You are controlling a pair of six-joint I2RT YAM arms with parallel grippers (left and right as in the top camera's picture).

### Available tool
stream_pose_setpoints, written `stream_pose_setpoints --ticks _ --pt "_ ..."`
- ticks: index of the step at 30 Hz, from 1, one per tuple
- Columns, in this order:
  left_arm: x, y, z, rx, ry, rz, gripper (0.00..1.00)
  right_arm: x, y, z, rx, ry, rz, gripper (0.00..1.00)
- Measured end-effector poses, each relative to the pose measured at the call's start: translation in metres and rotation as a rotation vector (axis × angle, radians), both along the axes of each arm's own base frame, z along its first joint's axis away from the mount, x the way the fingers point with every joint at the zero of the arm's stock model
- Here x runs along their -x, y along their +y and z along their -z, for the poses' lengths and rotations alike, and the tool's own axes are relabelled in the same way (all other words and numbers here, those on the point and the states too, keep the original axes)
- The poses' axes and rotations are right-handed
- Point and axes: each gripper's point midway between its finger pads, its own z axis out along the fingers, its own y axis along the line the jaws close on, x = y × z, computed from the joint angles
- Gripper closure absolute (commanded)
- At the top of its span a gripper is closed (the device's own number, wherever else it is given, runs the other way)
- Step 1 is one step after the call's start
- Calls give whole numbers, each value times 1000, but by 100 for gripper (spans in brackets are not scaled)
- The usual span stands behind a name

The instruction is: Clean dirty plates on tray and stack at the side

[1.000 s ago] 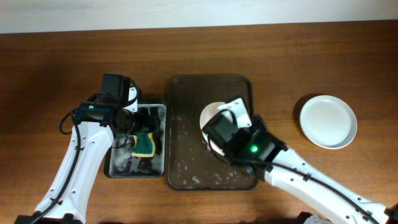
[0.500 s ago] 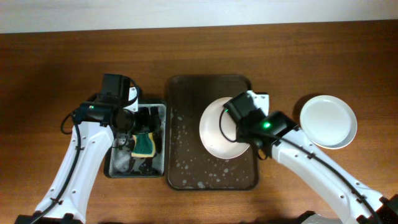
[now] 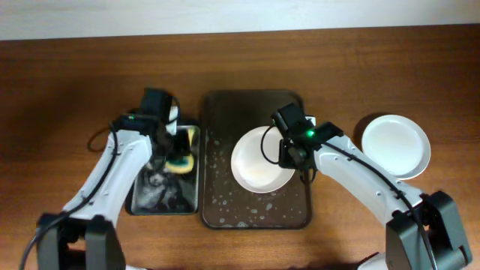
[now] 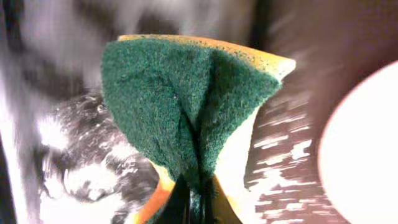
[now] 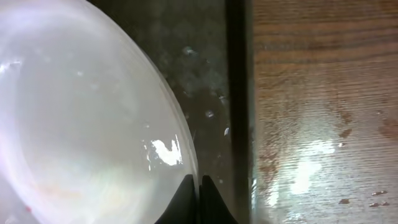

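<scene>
The right tool is pinching the right rim of the white plate over the brown tray; the left tool is clamping a folded sponge.

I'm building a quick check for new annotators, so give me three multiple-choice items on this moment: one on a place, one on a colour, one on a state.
1. Where is the plate that the right end effector grips?
A. within the brown tray's outline
B. on bare wood at the far left
C. out of the overhead view

2. What colour is the sponge's scouring face?
A. red
B. dark green
C. blue

3. What state is the left end effector in?
A. open and empty
B. shut on the sponge
C. out of view

Answers:
1 A, since the overhead view shows the plate inside the tray's rim.
2 B, since the left wrist view shows a green face over yellow foam.
3 B, since its fingertips pinch the sponge into a fold.
</scene>
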Motion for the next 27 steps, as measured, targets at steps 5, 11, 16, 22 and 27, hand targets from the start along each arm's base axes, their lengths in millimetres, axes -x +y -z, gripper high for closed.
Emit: stream_pose_setpoints --ticks 5,11,16,22,27 --pt "-16 -109 -36 236 -150 194 100 1 -4 19 7 56 16 96" --pt "11 -208 47 331 36 245 100 3 -4 19 8 67 15 96" --pt "11 -160 69 13 49 183 100 7 -1 22 -9 89 11 96" --pt "12 -120 51 -247 87 165 100 13 10 22 -56 113 -9 96" --pt "-10 -106 -11 -154 41 106 100 13 -4 22 7 113 3 96"
